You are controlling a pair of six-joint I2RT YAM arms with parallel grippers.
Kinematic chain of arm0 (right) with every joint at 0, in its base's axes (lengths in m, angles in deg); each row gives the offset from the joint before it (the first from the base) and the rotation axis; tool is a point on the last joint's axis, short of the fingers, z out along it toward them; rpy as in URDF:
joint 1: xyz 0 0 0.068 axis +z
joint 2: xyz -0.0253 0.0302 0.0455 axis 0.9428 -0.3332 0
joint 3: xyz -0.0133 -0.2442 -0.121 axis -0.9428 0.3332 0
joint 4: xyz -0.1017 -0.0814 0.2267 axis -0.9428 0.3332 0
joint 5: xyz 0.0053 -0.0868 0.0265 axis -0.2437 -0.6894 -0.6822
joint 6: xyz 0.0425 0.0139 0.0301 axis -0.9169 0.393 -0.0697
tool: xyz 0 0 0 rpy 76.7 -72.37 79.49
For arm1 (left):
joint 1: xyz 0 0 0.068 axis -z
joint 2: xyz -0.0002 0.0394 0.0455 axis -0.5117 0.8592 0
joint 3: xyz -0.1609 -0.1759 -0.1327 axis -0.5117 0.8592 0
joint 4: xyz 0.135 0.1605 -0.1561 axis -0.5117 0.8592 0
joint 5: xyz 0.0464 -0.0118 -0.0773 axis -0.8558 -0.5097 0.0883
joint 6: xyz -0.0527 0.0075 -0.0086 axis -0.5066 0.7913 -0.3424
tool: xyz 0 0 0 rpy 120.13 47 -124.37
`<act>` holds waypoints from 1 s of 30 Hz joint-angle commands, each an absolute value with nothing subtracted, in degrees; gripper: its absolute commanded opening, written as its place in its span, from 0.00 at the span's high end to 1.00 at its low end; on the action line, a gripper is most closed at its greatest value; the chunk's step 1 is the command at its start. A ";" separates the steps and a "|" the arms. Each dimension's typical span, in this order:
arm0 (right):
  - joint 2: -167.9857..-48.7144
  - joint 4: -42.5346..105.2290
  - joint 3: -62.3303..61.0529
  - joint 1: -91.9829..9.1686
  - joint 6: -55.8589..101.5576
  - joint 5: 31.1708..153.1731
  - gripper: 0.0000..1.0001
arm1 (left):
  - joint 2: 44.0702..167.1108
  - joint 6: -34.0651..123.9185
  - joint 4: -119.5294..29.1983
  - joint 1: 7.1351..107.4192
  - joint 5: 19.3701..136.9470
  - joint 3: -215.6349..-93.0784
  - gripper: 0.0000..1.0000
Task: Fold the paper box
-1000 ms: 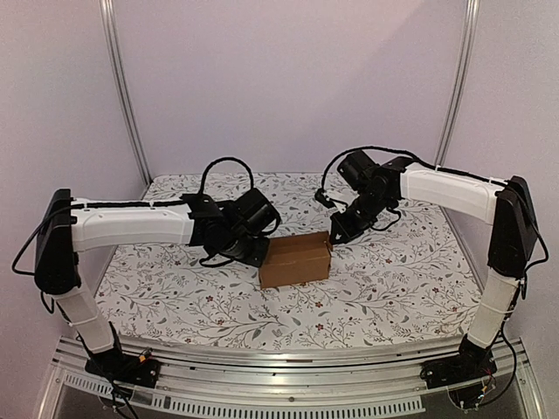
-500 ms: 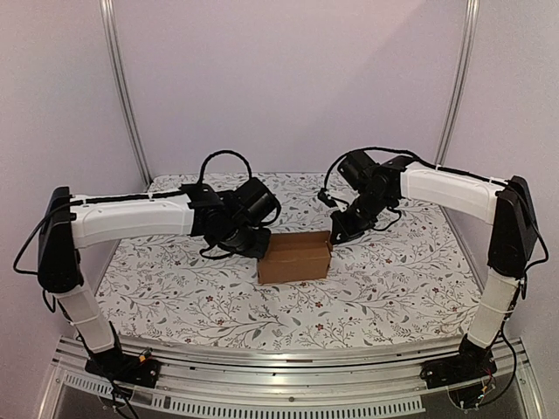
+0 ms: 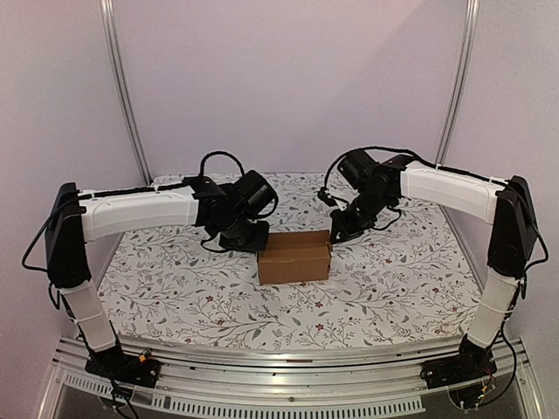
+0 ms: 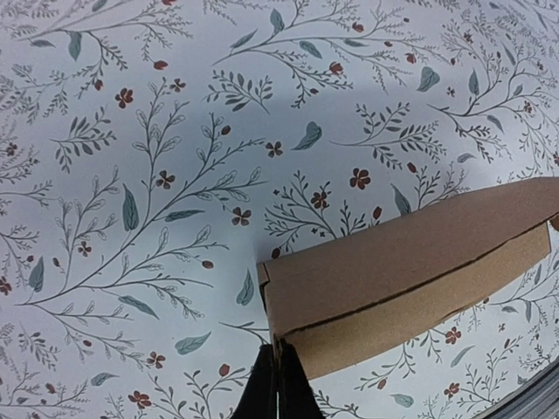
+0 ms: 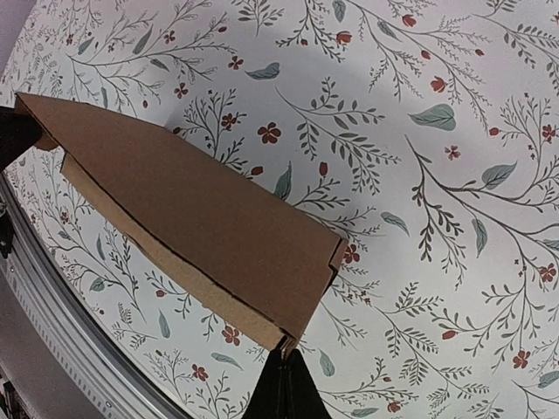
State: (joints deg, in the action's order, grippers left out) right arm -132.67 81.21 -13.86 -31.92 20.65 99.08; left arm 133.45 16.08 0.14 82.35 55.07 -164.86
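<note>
The paper box (image 3: 295, 256) is an open brown oblong lying on the flowered cloth in the middle of the table. My left gripper (image 3: 259, 241) is at its left end with fingers pressed together. In the left wrist view the shut tips (image 4: 279, 356) touch the near corner of the box (image 4: 410, 262). My right gripper (image 3: 334, 236) is at the box's far right corner, also shut. In the right wrist view its tips (image 5: 286, 356) meet the corner of the box (image 5: 183, 201), where the lid edge and an end flap show. Nothing is visibly held between either pair of fingers.
The flowered tablecloth (image 3: 175, 279) covers the table. A metal rail (image 3: 288, 384) runs along the near edge between the arm bases. Pale walls with two aluminium posts (image 3: 127, 96) close in the back and sides.
My left gripper has moved back and slightly up along the box's left end, with its forearm rising. The box and the right arm have stayed where they were.
</note>
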 commanded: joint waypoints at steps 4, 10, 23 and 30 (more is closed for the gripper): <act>-133.73 80.61 -15.03 -31.51 19.76 100.91 1.00 | 136.63 10.85 -0.45 81.58 60.57 -167.32 1.00; -133.36 80.32 -14.52 -31.50 19.40 100.79 1.00 | 138.19 9.48 -0.57 81.58 61.24 -167.88 1.00; -132.20 79.17 -12.02 -31.42 18.79 101.23 1.00 | 138.23 10.81 -0.80 83.46 58.96 -167.07 1.00; -131.10 78.72 -11.13 -31.40 18.67 102.10 1.00 | 138.64 12.24 0.02 84.12 58.47 -167.67 1.00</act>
